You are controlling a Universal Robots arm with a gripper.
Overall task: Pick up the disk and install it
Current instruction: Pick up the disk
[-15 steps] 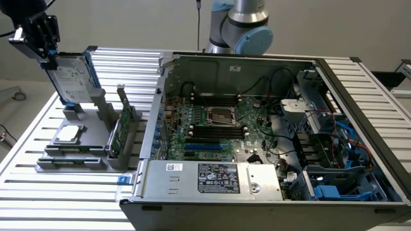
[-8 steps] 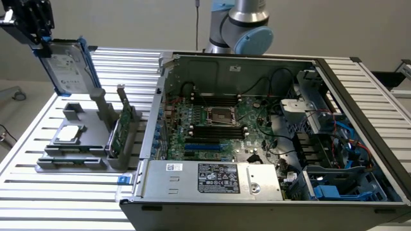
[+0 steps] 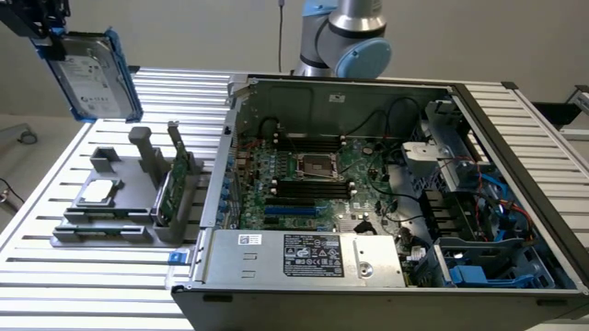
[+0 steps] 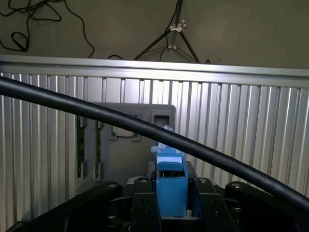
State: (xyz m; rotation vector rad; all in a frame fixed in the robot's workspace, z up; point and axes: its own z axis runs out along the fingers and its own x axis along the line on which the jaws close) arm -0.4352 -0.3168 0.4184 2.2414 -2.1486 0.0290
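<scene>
The disk (image 3: 92,76), a silver-grey drive with a white label in a bright blue carrier frame, hangs tilted high at the exterior view's left, well above the table. My gripper (image 3: 51,31) is shut on its upper end. In the wrist view the blue carrier (image 4: 170,183) sits clamped between the two black fingers (image 4: 145,210), and the grey holder (image 4: 125,145) lies far below it. The disk's label face is hidden in the wrist view.
The grey holder (image 3: 120,207) on the slatted aluminium table (image 3: 55,276) carries a small square silver chip (image 3: 98,192) and an upright green circuit card (image 3: 175,183). The open computer case (image 3: 387,193) stands to the exterior view's right, with blue drive-bay parts (image 3: 487,272) at its front corner. A black cable (image 4: 120,118) crosses the wrist view.
</scene>
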